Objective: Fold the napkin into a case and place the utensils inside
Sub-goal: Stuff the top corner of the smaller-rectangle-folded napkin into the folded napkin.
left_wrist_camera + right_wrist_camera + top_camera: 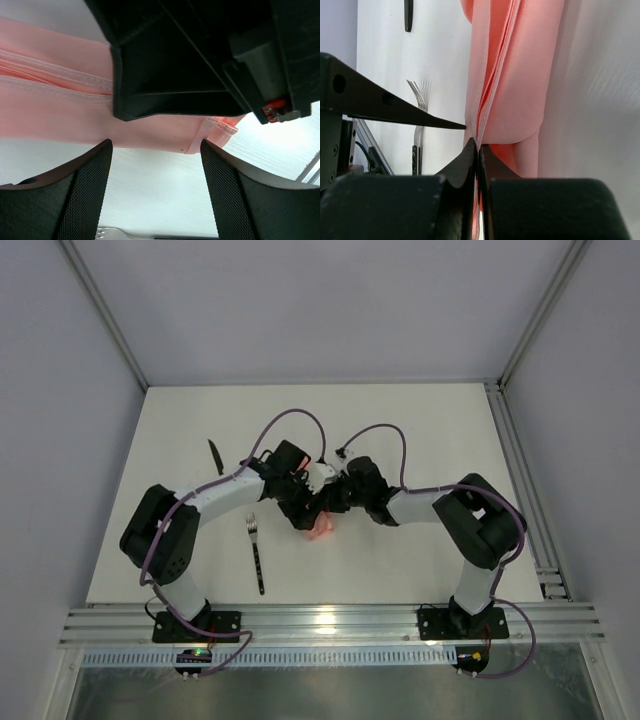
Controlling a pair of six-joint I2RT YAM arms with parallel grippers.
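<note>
The pale-pink napkin (322,528) lies folded in a long strip under the two grippers at the table's middle. My right gripper (332,502) is shut on its stitched hem, with the folds lying beyond the jaws in the right wrist view (510,75). My left gripper (302,506) is open and empty, its fingers (85,195) just below the napkin's lower edge (60,110). The fork (257,555) lies on the table to the left of the napkin, tines pointing away. The black knife (215,455) lies further back left.
The white table (420,430) has an aluminium rail (330,625) along its near edge and another on the right. Grey walls enclose the back and sides. The right gripper's black body (200,55) fills the top of the left wrist view.
</note>
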